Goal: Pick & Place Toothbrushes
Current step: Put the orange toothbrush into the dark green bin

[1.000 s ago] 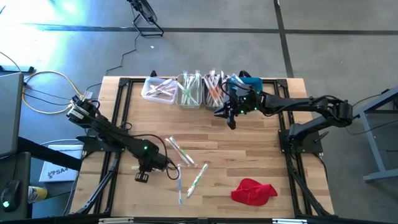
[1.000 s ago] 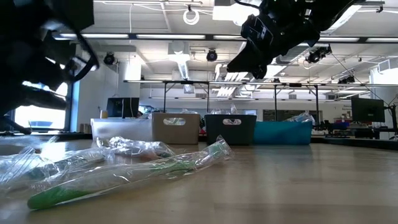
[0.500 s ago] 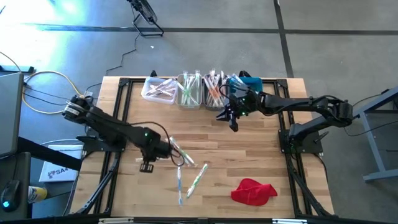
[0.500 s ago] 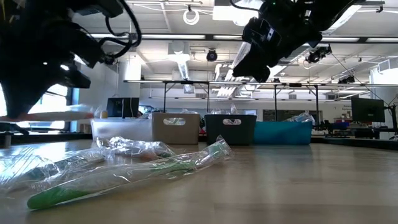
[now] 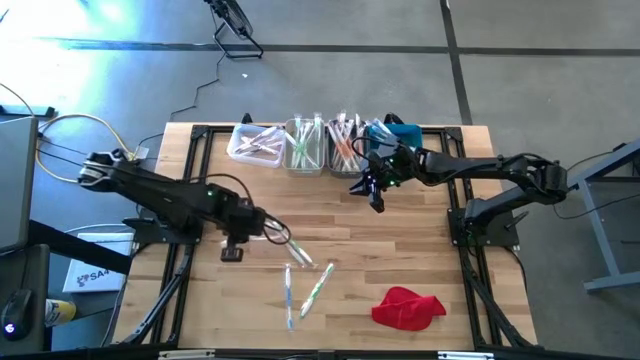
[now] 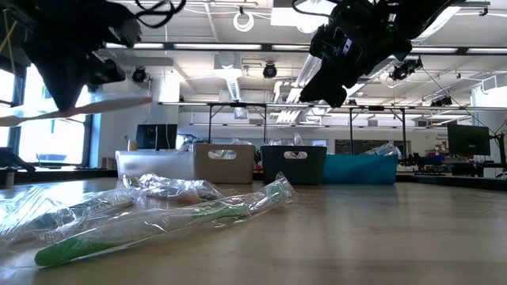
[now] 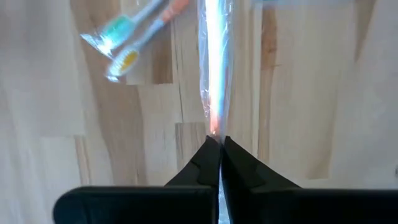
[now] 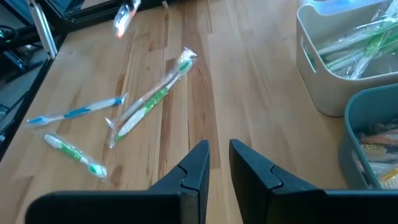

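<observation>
My left gripper [image 7: 219, 142] [image 5: 258, 228] hangs over the table's left middle, shut on a wrapped toothbrush with a pink-orange handle [image 7: 214, 68] [image 6: 95, 106]. Other wrapped toothbrushes lie flat on the wood: a blue one [image 8: 74, 112], a green one [image 8: 152, 94] and a pair [image 5: 292, 247] beside the left gripper. My right gripper [image 8: 217, 149] [image 5: 375, 200] hovers in front of the bins, its fingers a narrow gap apart with nothing between them. My left gripper pinches the toothbrush's clear wrapper [image 7: 214, 127] between its two fingertips, coming steeply from above. The toothbrush runs along the slit between the fingers. In the low view it sticks out on both sides of the fingers, nearly level and clear of the table.
A row of bins stands at the far edge: white [image 5: 255, 143], beige [image 5: 305, 145], grey [image 5: 343, 148] and blue [image 5: 398, 132], all holding toothbrushes. A red cloth [image 5: 407, 307] lies near the front right. Bare wood stretches between the bins and the loose toothbrushes.
My left gripper has risen and gone toward the table's far edge, carrying the pink-orange toothbrush up from just above the table to well clear of it. The toothbrush stays roughly level. The toothbrushes on the table have kept their places.
</observation>
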Tool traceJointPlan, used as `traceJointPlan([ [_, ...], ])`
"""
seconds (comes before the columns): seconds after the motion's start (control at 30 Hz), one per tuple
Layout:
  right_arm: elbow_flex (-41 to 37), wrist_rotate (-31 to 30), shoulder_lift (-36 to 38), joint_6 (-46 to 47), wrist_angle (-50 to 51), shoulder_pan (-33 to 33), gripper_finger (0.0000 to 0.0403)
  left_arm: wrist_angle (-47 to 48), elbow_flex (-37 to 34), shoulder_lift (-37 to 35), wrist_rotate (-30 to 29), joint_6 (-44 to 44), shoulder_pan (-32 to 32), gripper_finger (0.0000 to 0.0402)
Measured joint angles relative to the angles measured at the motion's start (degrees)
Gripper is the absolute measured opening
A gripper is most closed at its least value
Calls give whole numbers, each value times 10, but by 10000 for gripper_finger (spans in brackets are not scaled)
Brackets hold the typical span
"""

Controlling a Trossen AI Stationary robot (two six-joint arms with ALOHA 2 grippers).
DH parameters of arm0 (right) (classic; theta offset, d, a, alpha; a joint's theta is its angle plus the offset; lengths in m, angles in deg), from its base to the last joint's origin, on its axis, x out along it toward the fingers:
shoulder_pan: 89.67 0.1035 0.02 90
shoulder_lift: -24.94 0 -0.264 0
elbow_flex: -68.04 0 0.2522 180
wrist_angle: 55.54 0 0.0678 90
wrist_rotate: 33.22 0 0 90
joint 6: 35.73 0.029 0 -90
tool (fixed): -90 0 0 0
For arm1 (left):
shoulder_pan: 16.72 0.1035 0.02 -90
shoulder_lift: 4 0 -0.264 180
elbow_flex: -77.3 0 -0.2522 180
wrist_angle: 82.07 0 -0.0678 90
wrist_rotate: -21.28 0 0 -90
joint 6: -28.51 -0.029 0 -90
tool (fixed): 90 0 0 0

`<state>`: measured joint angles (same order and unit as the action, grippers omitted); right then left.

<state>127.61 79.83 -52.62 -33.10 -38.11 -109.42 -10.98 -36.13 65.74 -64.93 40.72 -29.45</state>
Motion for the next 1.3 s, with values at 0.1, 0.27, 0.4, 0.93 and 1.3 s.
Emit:
traceJointPlan([
  [0.1, 0, 0, 0, 0, 0, 0, 54, 3, 0, -26, -25, 0, 0, 3],
  [0.27, 0, 0, 0, 1, 0, 0, 54, -1, 0, -67, -61, -2, 0, 3],
  [0.4, 0, 0, 0, 1, 0, 0, 54, -2, 0, -100, -88, -11, 0, 2],
  [0.93, 0, -1, 0, -14, -1, 0, 54, -54, 0, -194, -180, -75, 0, 0],
  [1.3, 0, 0, 0, -14, -49, 0, 54, -171, 0, -199, -218, -156, 0, 0],
])
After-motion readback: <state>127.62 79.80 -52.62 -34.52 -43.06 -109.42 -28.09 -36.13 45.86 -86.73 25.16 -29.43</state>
